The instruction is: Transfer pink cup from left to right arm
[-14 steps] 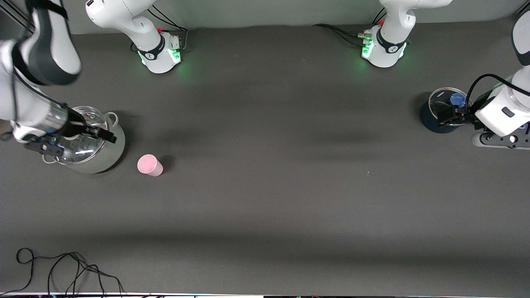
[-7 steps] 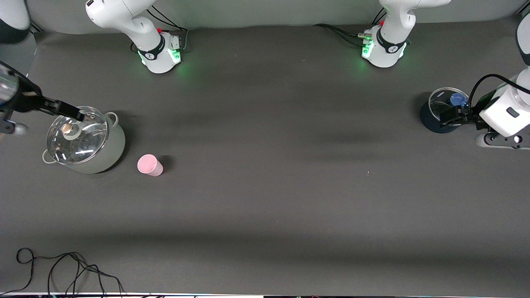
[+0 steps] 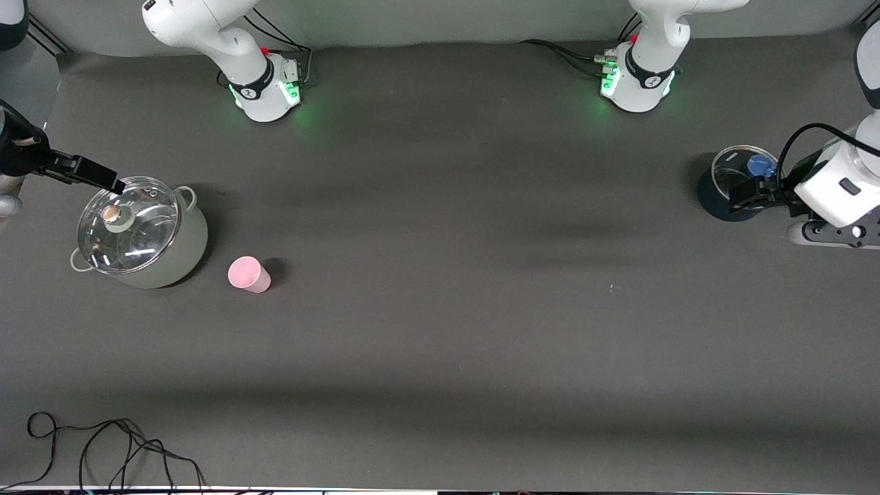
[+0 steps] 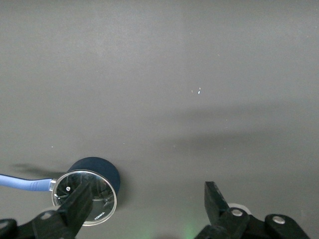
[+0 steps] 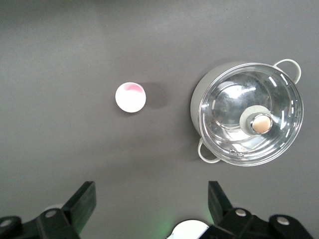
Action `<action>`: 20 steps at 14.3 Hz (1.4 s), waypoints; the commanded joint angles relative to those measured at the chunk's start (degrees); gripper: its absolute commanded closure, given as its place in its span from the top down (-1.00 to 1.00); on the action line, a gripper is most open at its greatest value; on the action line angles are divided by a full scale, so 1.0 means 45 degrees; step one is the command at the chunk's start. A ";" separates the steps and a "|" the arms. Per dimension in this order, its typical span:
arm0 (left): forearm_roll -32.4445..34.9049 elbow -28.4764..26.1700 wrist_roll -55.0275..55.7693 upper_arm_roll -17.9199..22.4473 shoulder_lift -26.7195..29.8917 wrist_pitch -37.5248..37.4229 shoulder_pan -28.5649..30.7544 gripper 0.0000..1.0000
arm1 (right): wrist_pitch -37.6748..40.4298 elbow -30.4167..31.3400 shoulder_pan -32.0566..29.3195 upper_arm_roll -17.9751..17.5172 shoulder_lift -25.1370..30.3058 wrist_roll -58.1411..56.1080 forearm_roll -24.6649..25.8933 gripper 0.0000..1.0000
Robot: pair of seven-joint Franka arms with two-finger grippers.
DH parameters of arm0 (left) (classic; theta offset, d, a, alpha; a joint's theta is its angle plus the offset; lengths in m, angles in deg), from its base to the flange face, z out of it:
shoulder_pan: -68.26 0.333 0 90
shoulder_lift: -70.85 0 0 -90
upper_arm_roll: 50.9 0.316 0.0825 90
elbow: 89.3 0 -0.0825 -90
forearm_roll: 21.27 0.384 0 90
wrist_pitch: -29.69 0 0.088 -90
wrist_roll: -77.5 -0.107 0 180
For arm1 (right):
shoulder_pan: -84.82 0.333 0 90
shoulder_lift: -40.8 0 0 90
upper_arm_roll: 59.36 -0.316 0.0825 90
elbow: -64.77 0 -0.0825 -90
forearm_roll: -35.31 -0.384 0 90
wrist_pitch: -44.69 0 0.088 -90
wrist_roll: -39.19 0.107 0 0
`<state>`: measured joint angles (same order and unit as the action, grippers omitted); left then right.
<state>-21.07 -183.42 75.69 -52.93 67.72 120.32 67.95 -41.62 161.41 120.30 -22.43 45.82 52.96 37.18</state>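
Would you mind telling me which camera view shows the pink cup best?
The right wrist view: the pink cup is seen from straight above, unobstructed, beside the pot. The front view shows it small, standing upright on the table. The left wrist view does not show it.

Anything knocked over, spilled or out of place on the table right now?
Nothing stands out. The pink cup stands upright beside the lidded pot, apart from it. The right gripper is open above the pot's rim; the left gripper is open over the dark pot at the left arm's end.
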 commanded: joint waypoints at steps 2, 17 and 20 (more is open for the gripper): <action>-0.0102 -0.0041 -0.0047 -0.0135 0.0070 0.0387 0.0147 0.99 | 0.0059 -0.0343 0.0046 0.0015 -0.0237 -0.0383 0.0248 0.99; -0.0063 0.0252 -0.0125 -0.0135 -0.0339 0.0467 0.0166 0.99 | 0.0098 -0.0304 -0.1159 -0.1092 -0.0237 -0.0424 0.0248 0.99; -0.0083 0.0504 -0.0125 -0.0135 -0.0515 0.0467 0.0225 0.99 | 0.0098 -0.0304 -0.3229 -0.3239 -0.0315 -0.0696 0.0229 0.99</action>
<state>-21.04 -183.23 75.63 -53.12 66.68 122.59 68.40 -41.74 161.32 111.24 -31.30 45.25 51.78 37.19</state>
